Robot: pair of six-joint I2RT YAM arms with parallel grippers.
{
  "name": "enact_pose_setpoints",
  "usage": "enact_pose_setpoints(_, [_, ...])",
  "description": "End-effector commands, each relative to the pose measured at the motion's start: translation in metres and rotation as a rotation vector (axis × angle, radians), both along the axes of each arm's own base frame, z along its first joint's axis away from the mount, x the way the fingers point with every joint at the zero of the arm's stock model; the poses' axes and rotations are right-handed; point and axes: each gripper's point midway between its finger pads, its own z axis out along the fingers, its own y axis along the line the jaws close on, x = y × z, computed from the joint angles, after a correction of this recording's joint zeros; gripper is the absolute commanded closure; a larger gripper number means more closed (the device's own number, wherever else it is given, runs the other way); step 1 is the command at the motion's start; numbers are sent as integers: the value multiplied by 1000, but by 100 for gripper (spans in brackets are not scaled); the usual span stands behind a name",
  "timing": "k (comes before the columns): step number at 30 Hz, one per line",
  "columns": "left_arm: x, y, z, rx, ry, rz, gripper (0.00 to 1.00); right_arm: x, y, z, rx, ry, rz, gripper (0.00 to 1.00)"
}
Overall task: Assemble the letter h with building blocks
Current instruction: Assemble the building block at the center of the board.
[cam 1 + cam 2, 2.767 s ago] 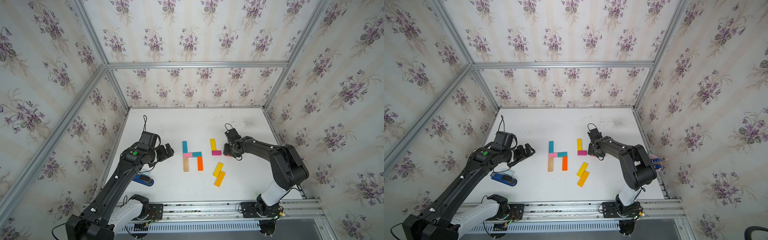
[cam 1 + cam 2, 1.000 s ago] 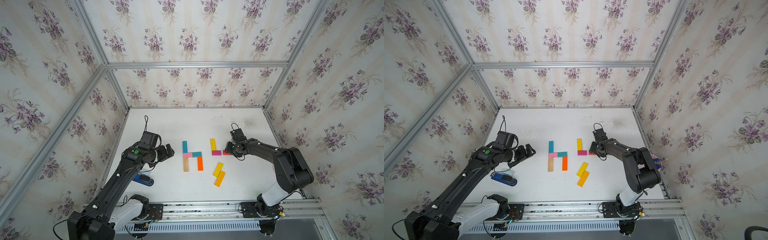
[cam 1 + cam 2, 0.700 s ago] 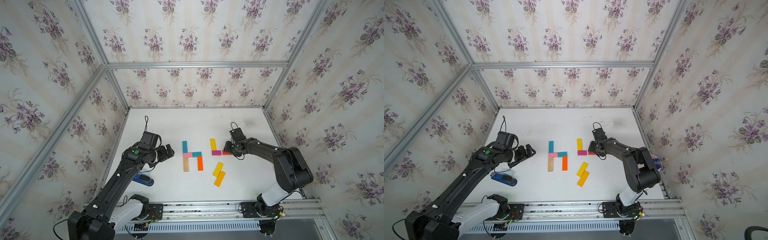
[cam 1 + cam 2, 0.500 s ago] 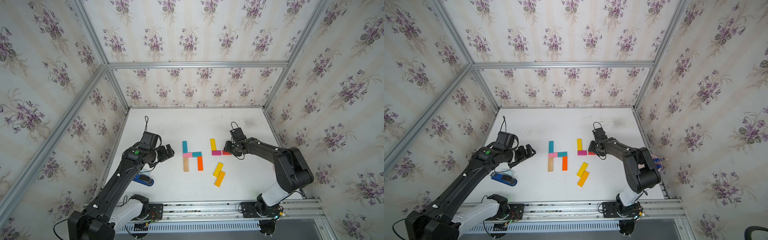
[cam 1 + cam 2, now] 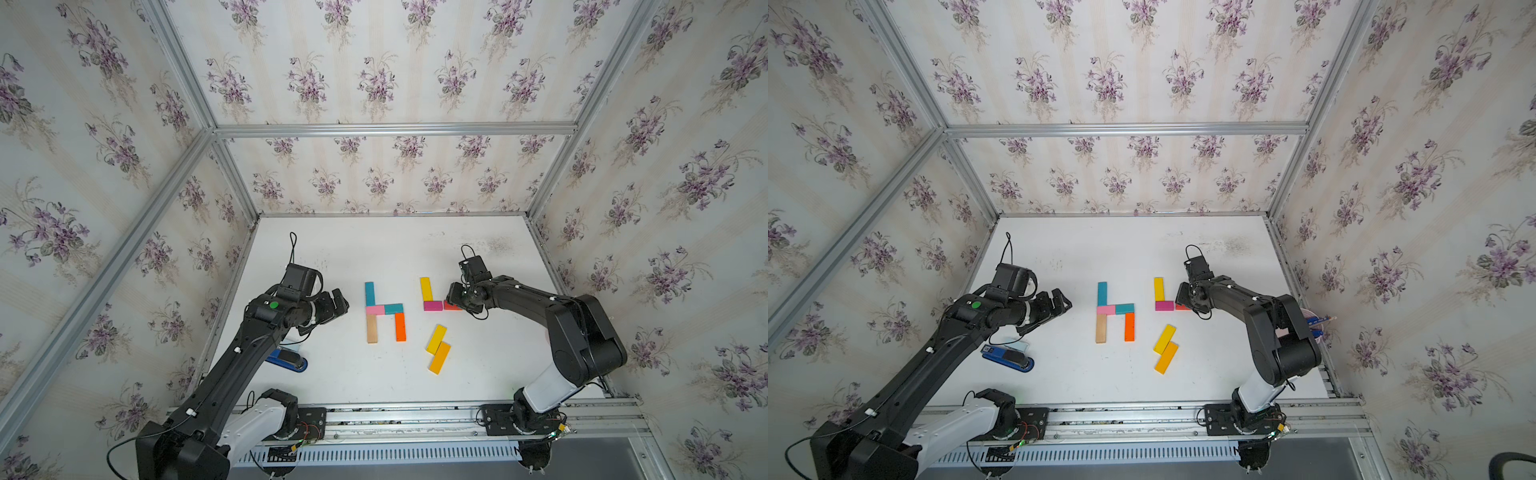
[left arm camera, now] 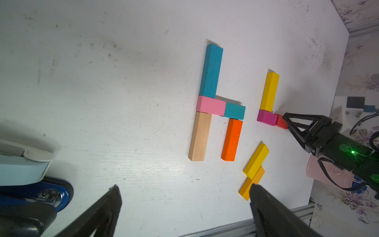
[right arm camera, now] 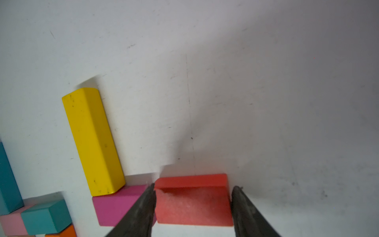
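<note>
A finished h lies mid-table: long teal block (image 5: 369, 293), pink block (image 5: 375, 309), short teal block (image 5: 393, 308), tan block (image 5: 372, 328) and orange block (image 5: 400, 327). To its right a yellow block (image 5: 426, 289) lies flat with one end against a magenta block (image 5: 433, 306). A red block (image 7: 192, 203) lies flat on the table against the magenta one. My right gripper (image 7: 194, 186) is part open around the red block, one finger at each end. My left gripper (image 6: 184, 190) hangs open and empty left of the h. Two loose blocks, yellow (image 5: 436, 338) and amber (image 5: 439, 357), lie nearer the front.
A blue stapler-like object (image 5: 286, 358) lies under the left forearm near the left wall. A pink cup (image 6: 326, 176) stands off the table's right edge. Wallpapered walls enclose the white table (image 5: 374, 257) on three sides; a metal rail (image 5: 395, 411) runs along the front.
Since the earliest frames the right wrist has shifted a little to the right, and the red block now shows beside the magenta one. Almost nothing moved in the last second. The left arm stayed still.
</note>
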Motion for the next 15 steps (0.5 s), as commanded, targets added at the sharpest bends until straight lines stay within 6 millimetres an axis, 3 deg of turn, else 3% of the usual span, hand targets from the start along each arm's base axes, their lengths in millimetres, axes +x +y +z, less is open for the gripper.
enact_pose_setpoints(1, [2,-1,2,-2,-15,-9,0,2,2,0,-4,-1,10,40])
enact_pose_setpoints(15, [3,-1,2,-2,-16,-9,0,3,4,-1,-17,3,19,40])
